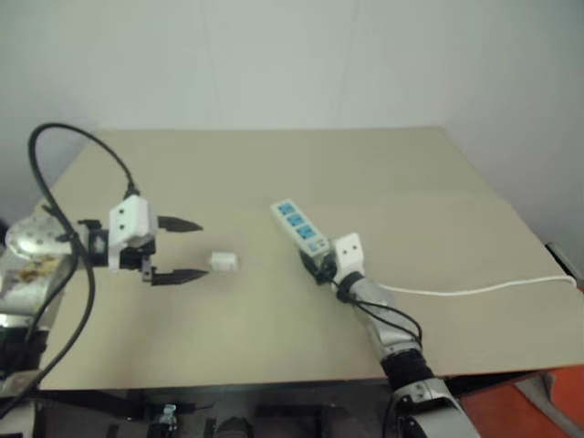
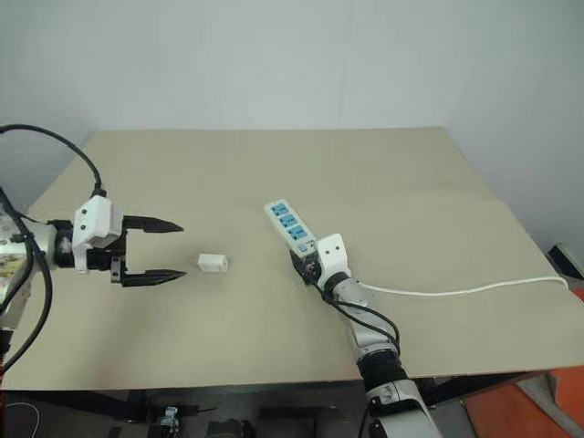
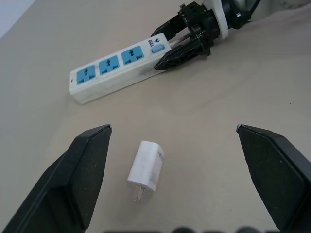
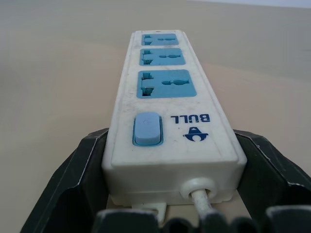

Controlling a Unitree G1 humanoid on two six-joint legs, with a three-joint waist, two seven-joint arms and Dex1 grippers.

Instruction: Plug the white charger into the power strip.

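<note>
The white charger (image 1: 224,262) lies flat on the tan table, its prongs turned towards my left gripper (image 1: 199,248). That gripper is open and hovers just left of the charger, whose body (image 3: 146,165) sits between and slightly ahead of the black fingers (image 3: 87,165). The power strip (image 1: 298,226) lies at a slant mid-table, its three blue sockets facing up. My right gripper (image 1: 312,260) is at the strip's switch end, and its two fingers press both sides (image 4: 77,184) by the blue switch (image 4: 146,128).
The strip's thin white cable (image 1: 474,290) trails right to the table's edge. The table (image 1: 274,164) ends at a white wall at the back. A black cable (image 1: 55,164) loops above my left arm.
</note>
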